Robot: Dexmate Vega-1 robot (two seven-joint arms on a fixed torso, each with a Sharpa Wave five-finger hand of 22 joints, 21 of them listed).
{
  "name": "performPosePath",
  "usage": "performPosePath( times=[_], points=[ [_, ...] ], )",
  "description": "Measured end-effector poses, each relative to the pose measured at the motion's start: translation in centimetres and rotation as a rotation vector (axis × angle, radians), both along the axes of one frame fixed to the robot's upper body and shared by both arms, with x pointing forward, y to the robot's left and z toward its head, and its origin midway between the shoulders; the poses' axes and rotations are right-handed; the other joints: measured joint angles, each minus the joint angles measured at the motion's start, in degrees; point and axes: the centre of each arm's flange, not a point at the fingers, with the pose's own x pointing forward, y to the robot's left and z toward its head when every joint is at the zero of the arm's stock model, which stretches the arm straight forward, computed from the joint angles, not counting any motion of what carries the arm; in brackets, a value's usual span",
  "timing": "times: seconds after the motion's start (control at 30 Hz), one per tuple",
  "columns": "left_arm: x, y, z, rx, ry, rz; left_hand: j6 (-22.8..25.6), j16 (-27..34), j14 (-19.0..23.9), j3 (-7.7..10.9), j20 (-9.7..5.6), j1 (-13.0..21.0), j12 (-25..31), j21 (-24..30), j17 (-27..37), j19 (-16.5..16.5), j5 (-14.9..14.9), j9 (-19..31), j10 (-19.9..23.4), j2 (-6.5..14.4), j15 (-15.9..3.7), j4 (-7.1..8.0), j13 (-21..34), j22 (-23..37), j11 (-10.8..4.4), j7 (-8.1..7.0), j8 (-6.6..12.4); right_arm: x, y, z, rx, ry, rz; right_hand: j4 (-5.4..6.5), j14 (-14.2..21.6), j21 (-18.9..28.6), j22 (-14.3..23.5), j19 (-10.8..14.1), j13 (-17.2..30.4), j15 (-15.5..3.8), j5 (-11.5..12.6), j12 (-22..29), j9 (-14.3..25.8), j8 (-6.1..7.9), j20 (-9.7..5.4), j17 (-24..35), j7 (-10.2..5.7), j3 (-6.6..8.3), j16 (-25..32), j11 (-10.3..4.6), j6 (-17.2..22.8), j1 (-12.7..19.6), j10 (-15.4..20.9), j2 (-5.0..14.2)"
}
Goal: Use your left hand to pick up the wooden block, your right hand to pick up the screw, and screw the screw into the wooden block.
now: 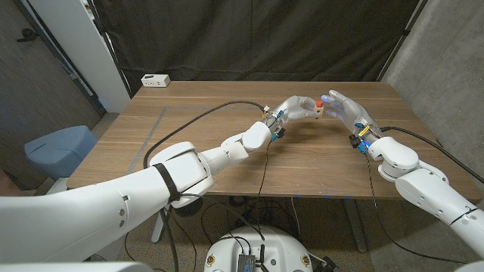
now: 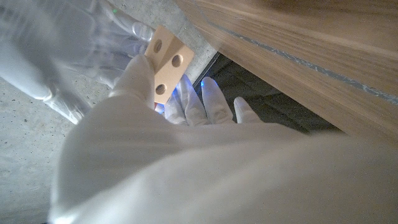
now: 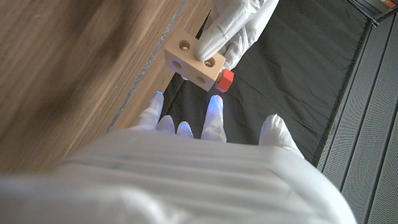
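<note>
The wooden block (image 1: 318,110) sits right of and just above the middle of the head frame, held in the air over the far part of the counter (image 1: 212,143), between the two robot hands. The left robot hand (image 1: 296,108) pinches it: in the right wrist picture its fingers (image 3: 214,37) come down over the block (image 3: 194,61) at upper centre, one pressing on the face with round holes. The screw (image 3: 226,79), red-headed, shows there at the block's lower right corner, touching it; from the head it is only a red speck (image 1: 320,106) on the block. The right robot hand (image 1: 346,109) stands just right of the block with its fingers spread and reaching toward it; whether it grips the screw I cannot tell. The left wrist picture shows the block (image 2: 167,64) at upper left with three holes in one face, and the right robot hand (image 2: 68,56) blurred beside it.

Further out, a black cable (image 1: 198,119) loops across the counter's middle, and a white power strip (image 1: 156,79) lies at the counter's far left corner. A blue chair (image 1: 59,146) stands at the frame's left, and a black curtain (image 1: 257,38) hangs behind
</note>
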Motion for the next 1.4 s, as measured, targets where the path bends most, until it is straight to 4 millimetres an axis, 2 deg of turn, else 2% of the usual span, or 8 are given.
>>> performPosePath(
  times=[0.3, 0.83, 0.9, 1.4],
  points=[
    [-0.19, 0.00, 0.04, 0.001, -0.011, -0.009, 0.00, 0.00, 0.00, 0.00, 0.00, 0.00, 0.00, 0.00, 0.01, 0.00, -0.12, -0.01, -0.01, 0.00, 0.00, 0.00, 0.00, 0.00, 0.00, 0.00, -0.04, -0.16, 0.03, -0.11, 0.001, -0.002, 0.000, 0.00, 0.00, 0.19, 0.00, 0.45, 0.00, 0.00, 0.00, 0.44, 0.00, 1.32, -0.01, 0.00, 0.91, 0.00, 0.34, 0.21, 3.77, 0.00, 0.86, 0.00],
    [-0.44, 0.03, -0.27, -0.003, -0.018, -0.020, 0.00, 0.00, 0.00, 0.00, 0.00, 0.00, 0.00, 0.00, -0.15, 0.00, 0.09, 0.00, -0.01, 0.00, 0.00, 0.00, 0.00, 0.00, -0.01, 0.00, 0.23, -0.52, 0.19, -0.26, 0.003, -0.009, -0.007, 0.00, 0.75, 0.19, 0.00, 1.07, 0.01, -0.30, 0.00, 0.66, 0.00, 1.76, 0.00, 0.00, 1.14, 0.00, 0.35, -0.41, 6.67, 0.00, 2.70, 0.00],
    [-0.45, 0.05, -0.28, -0.004, -0.018, -0.020, 0.00, 0.00, 0.00, 0.00, 0.00, 0.00, 0.00, 0.00, -0.15, 0.00, 0.09, 0.00, -0.01, 0.00, 0.00, 0.00, 0.00, 0.00, -0.01, 0.00, 0.23, -0.61, 0.23, -0.28, 0.004, -0.010, -0.007, 0.00, 0.75, 0.19, 0.00, 1.07, 0.01, -0.30, 0.00, 1.08, 0.00, 2.20, 0.00, -0.01, 1.00, 0.00, 0.35, -0.27, 7.15, 0.00, 2.84, 0.00],
    [-0.41, 0.13, -0.42, -0.001, -0.010, -0.025, 0.00, 0.00, 0.00, 0.00, 0.00, 0.00, 0.00, 0.00, 0.01, 0.00, -0.02, 0.00, -0.01, 0.00, 0.00, 0.00, 0.00, 0.00, -0.01, 0.00, 0.16, -0.99, 0.23, -0.60, 0.013, -0.004, -0.023, 0.00, 1.40, 0.19, 0.00, 1.77, 0.01, -0.54, 0.00, 1.32, 0.00, 2.65, 0.10, -0.01, 1.00, 0.00, 0.79, -0.41, 10.00, 0.01, 4.95, 0.00]
  ],
)
